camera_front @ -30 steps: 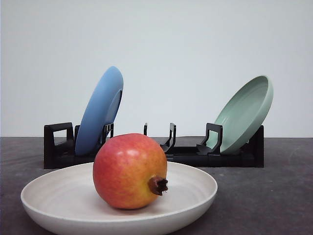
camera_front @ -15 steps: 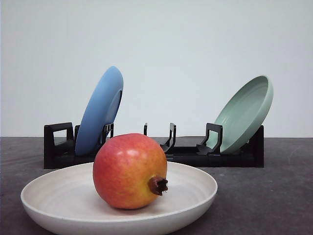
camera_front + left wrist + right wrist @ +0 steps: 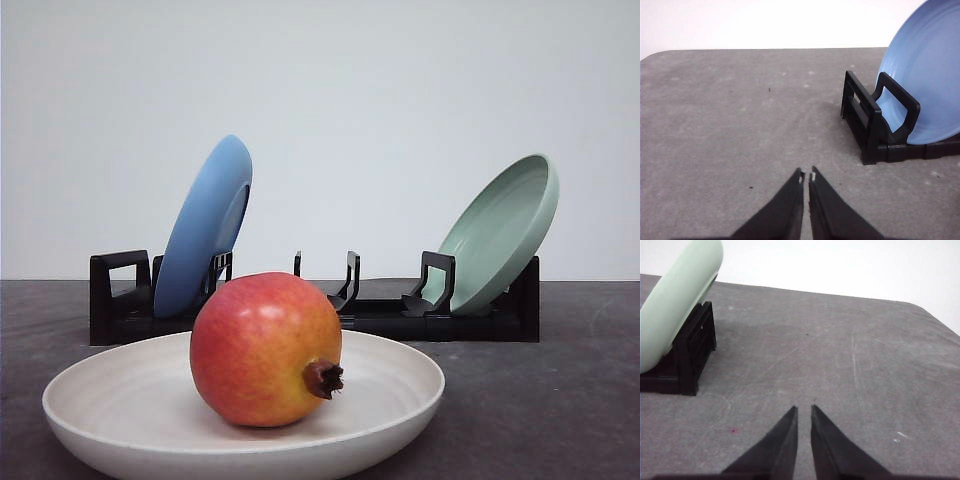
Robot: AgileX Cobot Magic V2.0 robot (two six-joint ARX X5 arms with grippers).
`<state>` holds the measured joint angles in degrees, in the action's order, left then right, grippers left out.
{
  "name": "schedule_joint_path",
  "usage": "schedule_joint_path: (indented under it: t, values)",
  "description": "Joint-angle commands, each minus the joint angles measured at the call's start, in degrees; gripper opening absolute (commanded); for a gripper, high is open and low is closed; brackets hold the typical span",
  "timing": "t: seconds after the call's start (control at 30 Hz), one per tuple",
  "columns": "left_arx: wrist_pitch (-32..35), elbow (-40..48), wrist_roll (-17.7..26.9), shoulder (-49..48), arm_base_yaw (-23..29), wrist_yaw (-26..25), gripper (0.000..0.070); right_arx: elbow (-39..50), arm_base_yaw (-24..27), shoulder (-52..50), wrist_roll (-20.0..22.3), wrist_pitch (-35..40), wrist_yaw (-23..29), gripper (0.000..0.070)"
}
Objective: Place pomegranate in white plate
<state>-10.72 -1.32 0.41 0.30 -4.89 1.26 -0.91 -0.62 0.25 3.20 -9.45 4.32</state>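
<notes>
Pomegranate [image 3: 265, 350] sits in the white plate [image 3: 90, 400], resting on the plate's floor, roughly centred, crown nub facing front-right. Nothing is touching it. Plate lies flat on the grey table [image 3: 560, 400], at the near edge of the front view.

Behind the plate: black rack [image 3: 380, 315] running across the table. Blue plate [image 3: 205, 225] stands in its left end, leaning right. Green plate [image 3: 505, 230] stands in its right end, also leaning right, hollow side facing left. Middle slots hold nothing.

Left gripper [image 3: 806, 176]: fingers together, tips nearly touching with just a thin slit between, holding nothing. It hangs over bare table, with the rack's left end [image 3: 875, 125] and the blue plate [image 3: 925, 75] off to one side, well apart from the fingertips.

Right gripper [image 3: 804, 409]: fingers close together, narrow gap at the tips, holding nothing. Also above bare table; rack's right end [image 3: 690, 352] and the green plate [image 3: 677, 300] are off to the side, well clear.

Neither gripper is near the pomegranate.
</notes>
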Motion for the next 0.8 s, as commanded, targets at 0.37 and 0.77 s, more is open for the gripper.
schedule_joint_path:
  t: [0.37,0.77]
  values:
    - [0.0,0.6,0.3,-0.1,0.0,-0.2,0.0,0.2,0.1,0.0,0.4,0.4,0.2,0.0046]
    - [0.0,0.6,0.3,-0.1,0.0,-0.2,0.0,0.2,0.1,0.0,0.4,0.4,0.2,0.0046]
